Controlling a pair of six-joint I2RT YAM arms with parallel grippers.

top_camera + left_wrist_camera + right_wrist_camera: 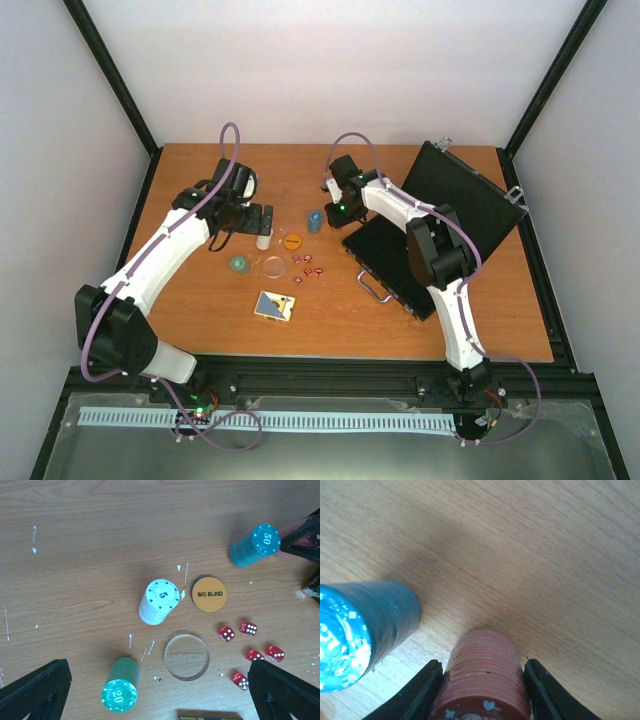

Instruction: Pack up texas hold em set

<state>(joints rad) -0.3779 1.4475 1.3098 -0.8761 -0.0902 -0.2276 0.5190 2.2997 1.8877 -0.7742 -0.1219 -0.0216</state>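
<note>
— Texas hold em set (470, 210): where do we find it, starting from the left?

— We see the left gripper (159, 666) hanging over the loose pieces on the table (75, 540), its fingers (35, 690) spread wide and holding nothing. The teal stack (120, 692) stands just inside its left finger. The clear disc (186, 656) lies flat between the two fingers.

— And ahead of those fingers?

— We find the white stack (160, 600) upright, with the orange disc (209, 594) just beside it on its right. Five red dice (248, 628) lie scattered near the right finger. The card deck (274, 305) lies on the base side of that gripper, and only its edge shows in the wrist view.

— What do we see at the right gripper (482, 665)?

— Its jaws sit against both sides of the red stack (485, 680), which stands on the table. The blue stack (365, 630) stands just to the left of its left finger, apart from the red one.

— And the black case (400, 255)?

— We see it open on the table, to the right of that gripper and under the right arm (440, 250). Its lid is tilted up at the far side, and its metal handle (374, 288) is on the near edge.
</note>
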